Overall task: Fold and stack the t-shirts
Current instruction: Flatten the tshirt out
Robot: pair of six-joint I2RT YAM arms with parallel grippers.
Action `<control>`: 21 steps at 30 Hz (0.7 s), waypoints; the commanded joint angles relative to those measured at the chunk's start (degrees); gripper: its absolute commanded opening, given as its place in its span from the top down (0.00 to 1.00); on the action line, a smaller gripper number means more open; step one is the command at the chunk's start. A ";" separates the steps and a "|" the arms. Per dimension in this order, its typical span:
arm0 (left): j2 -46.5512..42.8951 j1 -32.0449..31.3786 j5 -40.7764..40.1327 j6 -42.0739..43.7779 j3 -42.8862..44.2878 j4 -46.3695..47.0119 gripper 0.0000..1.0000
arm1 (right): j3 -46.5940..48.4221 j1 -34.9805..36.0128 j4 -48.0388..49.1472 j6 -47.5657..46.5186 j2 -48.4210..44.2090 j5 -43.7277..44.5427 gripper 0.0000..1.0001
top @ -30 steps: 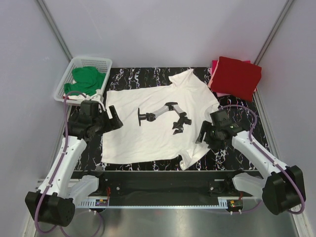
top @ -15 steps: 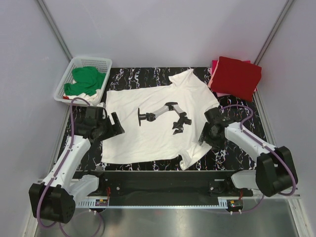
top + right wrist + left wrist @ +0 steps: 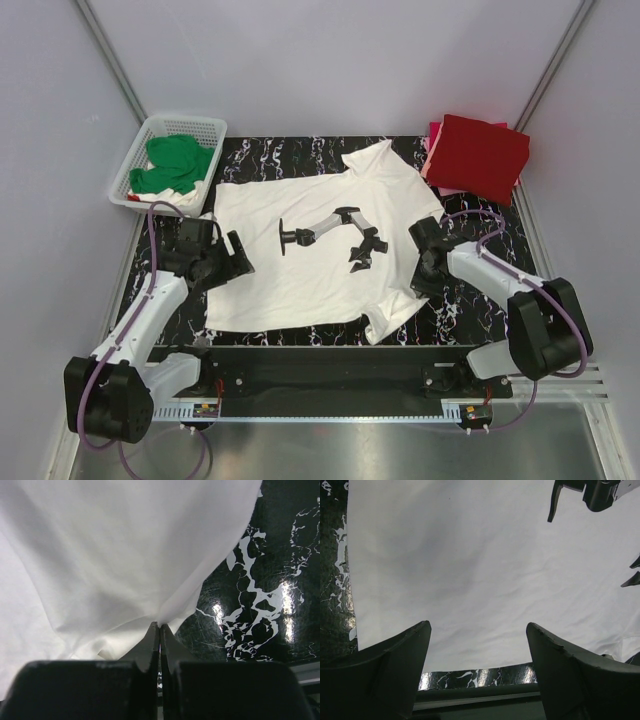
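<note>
From my screen the white t-shirt (image 3: 300,270) reads as soft matt cloth, faintly creased, and its black print is flat and dull. The tabletop (image 3: 260,580) beneath is glossy black with white veining (marble-look, throwing back bright glints of the lights). The basket (image 3: 185,124) is white plastic lattice. The green t-shirt (image 3: 175,160) and the red t-shirt (image 3: 480,155) look like equally matt cloth. The left gripper (image 3: 477,626) has fingers (image 3: 390,675) of dark, smooth, matt plastic. I see brushed, dully shining metal on the front panel (image 3: 330,450).

No readable text, labels or numbers; white cloth t-shirt (image 3: 290,285) carries only a black robot-arm print (image 3: 322,226), no lettering.
</note>
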 commanded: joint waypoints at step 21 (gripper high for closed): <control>-1.63 -0.30 -0.20 -0.57 -0.10 3.19 0.17 | -6.63 -13.74 -4.46 12.20 -29.45 2.15 0.11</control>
